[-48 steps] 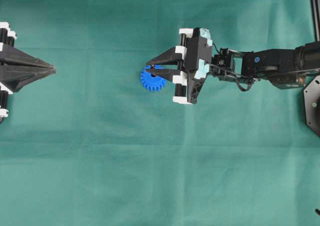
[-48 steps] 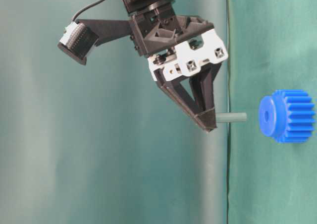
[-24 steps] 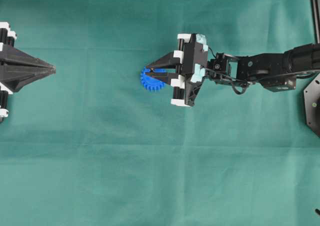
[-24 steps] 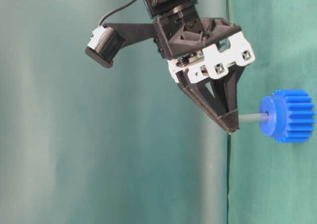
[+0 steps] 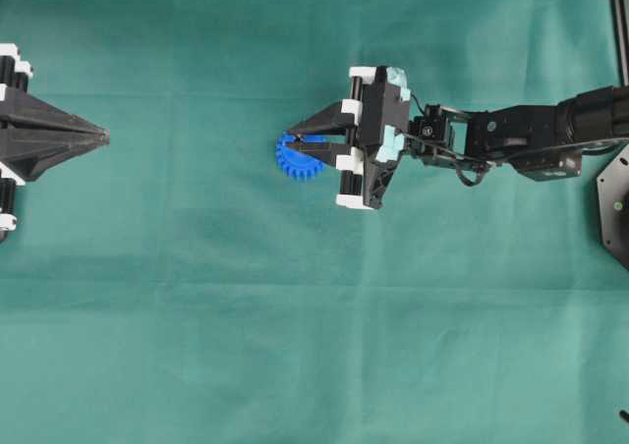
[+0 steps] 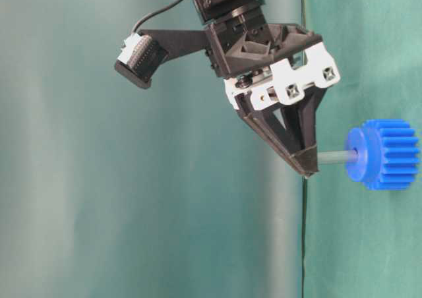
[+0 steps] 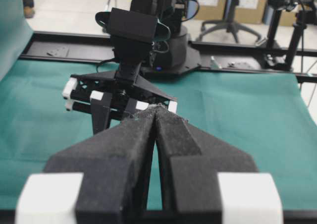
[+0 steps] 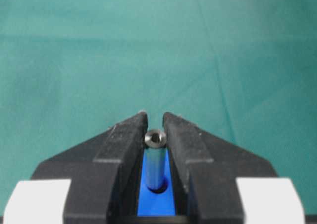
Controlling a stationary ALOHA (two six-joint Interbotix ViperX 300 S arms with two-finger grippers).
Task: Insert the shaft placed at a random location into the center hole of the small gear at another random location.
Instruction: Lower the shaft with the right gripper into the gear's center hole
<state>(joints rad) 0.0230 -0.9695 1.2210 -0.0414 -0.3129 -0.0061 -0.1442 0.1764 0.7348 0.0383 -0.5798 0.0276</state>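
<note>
From overhead the right gripper (image 5: pixel 296 140) covers part of the small gear (image 5: pixel 295 159), which lies on the green cloth (image 5: pixel 295 346) near its middle, toward the far edge, and the shaft cannot be made out there. The table-level view shows the shaft (image 6: pixel 335 157) reaching from the fingertips into the hub, and the right wrist view shows it clamped between both fingers (image 8: pixel 119 140), its lower end in the center hole (image 8: pixel 157 187). The left gripper (image 5: pixel 101 138), cut off at the cloth's left edge, has its fingers pressed together on nothing.

Overhead looks straight down; table-level sideways, close; both share the small gear (image 5: pixel 298 156).
</note>
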